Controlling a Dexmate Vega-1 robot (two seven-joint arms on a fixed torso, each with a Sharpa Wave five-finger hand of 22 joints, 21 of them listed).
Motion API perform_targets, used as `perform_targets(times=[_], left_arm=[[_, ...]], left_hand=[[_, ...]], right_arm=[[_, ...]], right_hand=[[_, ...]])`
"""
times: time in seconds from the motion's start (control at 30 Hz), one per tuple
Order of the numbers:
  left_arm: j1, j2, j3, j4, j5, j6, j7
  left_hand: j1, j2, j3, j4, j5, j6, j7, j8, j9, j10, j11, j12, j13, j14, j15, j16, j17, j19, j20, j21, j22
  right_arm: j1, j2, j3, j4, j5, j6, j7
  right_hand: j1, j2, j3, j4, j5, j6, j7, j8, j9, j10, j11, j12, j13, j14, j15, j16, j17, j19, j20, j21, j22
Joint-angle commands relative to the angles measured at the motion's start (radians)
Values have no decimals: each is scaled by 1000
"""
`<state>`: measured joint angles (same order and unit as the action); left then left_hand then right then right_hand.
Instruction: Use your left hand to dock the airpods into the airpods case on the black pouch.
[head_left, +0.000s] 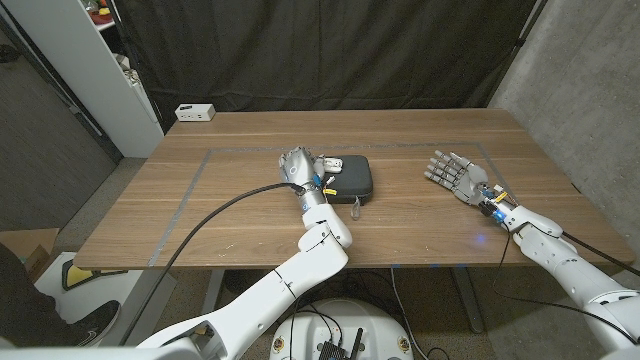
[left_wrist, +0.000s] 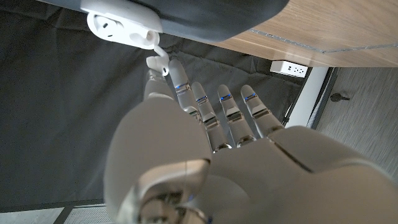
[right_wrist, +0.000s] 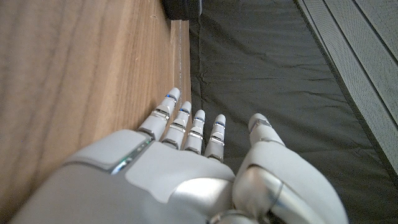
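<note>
Left robot hand (head_left: 298, 166) at table (head_left: 420, 235) middle, over left end of black pouch (head_left: 348, 180). Thumb and finger pinch white airpod (left_wrist: 158, 63) just beside open white airpods case (left_wrist: 121, 28) lying on pouch; other fingers extended. Right robot hand (head_left: 455, 174) near table's right edge, fingers spread, holding nothing. White power strip (head_left: 195, 112) at far left corner.
</note>
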<state>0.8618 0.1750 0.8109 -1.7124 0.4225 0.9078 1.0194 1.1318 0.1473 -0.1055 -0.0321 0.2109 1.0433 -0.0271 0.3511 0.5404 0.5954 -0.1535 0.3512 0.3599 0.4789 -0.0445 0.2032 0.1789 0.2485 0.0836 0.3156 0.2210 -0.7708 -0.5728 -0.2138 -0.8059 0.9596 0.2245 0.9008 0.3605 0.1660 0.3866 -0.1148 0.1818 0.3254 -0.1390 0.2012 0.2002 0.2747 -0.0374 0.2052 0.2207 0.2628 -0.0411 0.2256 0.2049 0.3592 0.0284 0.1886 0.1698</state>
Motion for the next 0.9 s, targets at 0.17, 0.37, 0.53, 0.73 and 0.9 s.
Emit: perform_targets(times=[0.17, 0.37, 0.53, 0.73, 0.9], left_arm=[[-6, 6, 9, 5, -18, 4, -31], [0, 9, 5, -3, -19, 8, -27], [-12, 3, 4, 20, -23, -15, -21], [-25, -2, 5, 43, -30, -35, -22], [-36, -4, 6, 60, -36, -46, -25]], left_hand=[[4, -5, 2, 2, 1, 6, -3, 5, 0, 11, 2, 1, 4, 12, -146, -1, 3, 6, -10, 9, 6], [3, -4, 3, 3, 1, 5, -1, 4, -1, 11, 2, 0, 7, 12, -145, -2, 3, 8, -8, 11, 6], [3, -2, 5, 3, 2, 2, -4, 4, 2, 11, 3, -1, 9, 13, -144, -2, 4, 7, -8, 12, 7], [2, 0, 7, 4, 2, 0, -1, 2, 0, 12, 4, -3, 11, 14, -145, -2, 4, 7, -9, 14, 7], [2, 0, 9, 4, 2, 0, -2, 4, 4, 13, 3, -4, 13, 16, -148, -2, 4, 7, -10, 16, 8]], right_arm=[[-12, -5, 6, -16, 2, 0, -11], [-13, -3, 6, -18, 6, -9, -16], [1, 3, 2, 4, 0, 3, 1], [-7, 0, 6, -4, 4, -1, -6], [-18, -2, 10, -16, 9, -9, -15]], right_hand=[[-7, -4, 2, -4, 5, 2, 3, 0, 2, 5, 3, 5, 2, 0, -82, 6, 1, 4, 5, 6, 3], [-8, -5, 2, -4, 5, 1, 3, -1, 2, 5, 2, 5, 2, 0, -82, 6, 2, 4, 5, 6, 3], [-9, -5, 2, -4, 5, 1, 4, -1, 2, 6, 4, 5, 2, 1, -83, 7, 2, 4, 6, 6, 3], [-8, -6, 2, -6, 5, 1, 5, -1, 2, 5, 3, 5, 2, 1, -82, 7, 1, 4, 7, 6, 3], [-8, -6, 1, -6, 5, 1, 7, -1, 2, 7, 3, 5, 2, 1, -81, 7, 1, 4, 8, 6, 3]])
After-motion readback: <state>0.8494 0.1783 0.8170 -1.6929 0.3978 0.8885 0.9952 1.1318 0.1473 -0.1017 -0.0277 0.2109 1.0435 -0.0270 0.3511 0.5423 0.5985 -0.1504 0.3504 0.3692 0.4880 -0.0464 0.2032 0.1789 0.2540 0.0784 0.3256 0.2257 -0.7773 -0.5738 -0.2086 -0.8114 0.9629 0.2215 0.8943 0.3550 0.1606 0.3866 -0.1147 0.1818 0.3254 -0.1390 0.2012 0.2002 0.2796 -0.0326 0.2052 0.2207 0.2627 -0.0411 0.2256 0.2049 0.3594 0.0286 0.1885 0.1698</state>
